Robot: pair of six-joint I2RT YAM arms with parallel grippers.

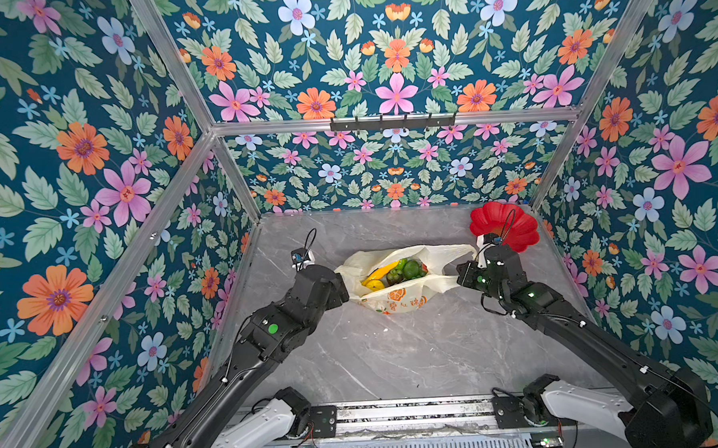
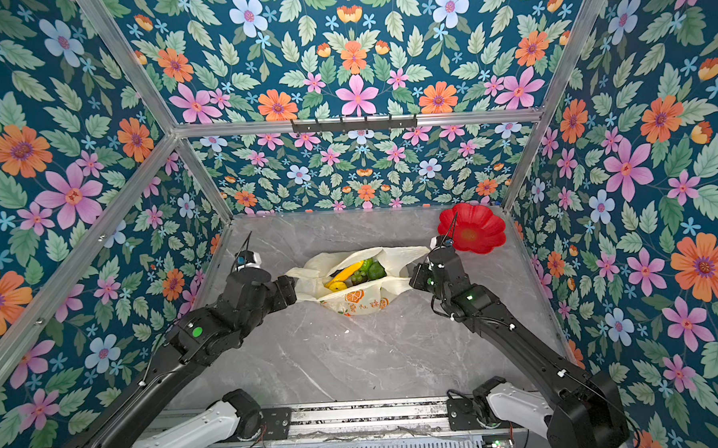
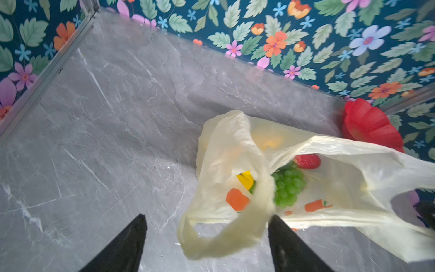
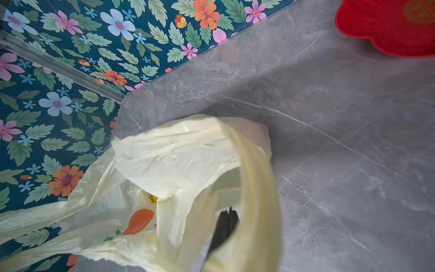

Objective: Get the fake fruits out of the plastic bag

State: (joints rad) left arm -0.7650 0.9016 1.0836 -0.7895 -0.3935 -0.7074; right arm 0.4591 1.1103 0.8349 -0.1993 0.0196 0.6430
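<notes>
Inside bag point(image 1: 429, 255), fake fruits point(image 1: 397, 272) half-hidden; left gripper point(image 3: 207, 216) agape; right gripper point(image 4: 227, 213) tight on it.

Thin, crinkly, translucent cream-yellow plastic bag point(image 1: 398, 300) point(image 2: 352, 302): orange fruit prints, red lettering on near side. Lies at middle of table point(image 1: 396, 356), mouth gaping upward. One handle loop point(image 3: 223, 240) slack and sagging; other handle point(image 1: 454, 254) drawn out to right. All fake fruits point(image 1: 397, 271) inside bag, heaped together: yellow banana point(image 1: 378, 272) slantwise on top, round green fruit point(image 1: 412, 268) just beside it, green grape bunch point(image 3: 288, 186), red strawberry point(image 3: 307, 161) (tucked partly under bag rim). Some pieces only dimly visible through plastic.
</notes>
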